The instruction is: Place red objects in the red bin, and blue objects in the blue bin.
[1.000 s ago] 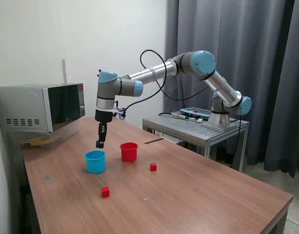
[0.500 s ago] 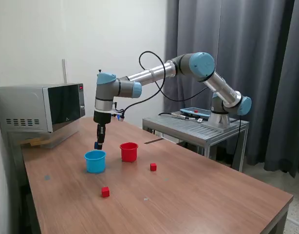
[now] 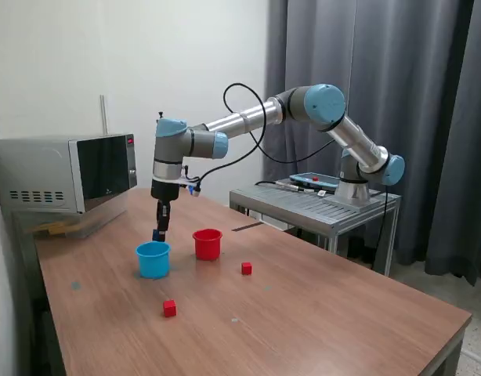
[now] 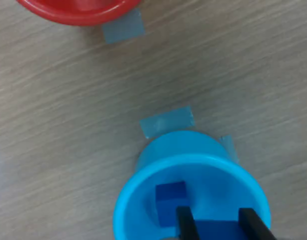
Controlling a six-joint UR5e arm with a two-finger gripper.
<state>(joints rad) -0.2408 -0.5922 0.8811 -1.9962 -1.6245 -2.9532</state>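
Standing at the exterior view's left, a microwave (image 3: 64,174) occupied the far corner of the wooden table (image 3: 319,313), clear of the sorting. Next to the right came the blue bin (image 3: 153,259), with the gripper (image 3: 159,233) poised directly above it, its fingers narrowed on a blue cube (image 4: 216,231) carried over the rim, apparently for release. The wrist view showed another blue cube (image 4: 169,197) already lying inside that cup, so the blue half of the job looked nearly finished. Pale tape patches (image 4: 166,121) on the tabletop at the cup's base seemed to mark its set position. Just beside it to the right stood the red bin (image 3: 207,244); whether it held anything could not be told. Two red cubes were not yet sorted: one (image 3: 169,308) lay on the near side of the cups, the other (image 3: 246,268) farther right, both well apart from the gripper. Farthest right, the arm's base (image 3: 354,188) sat on a metal stand.
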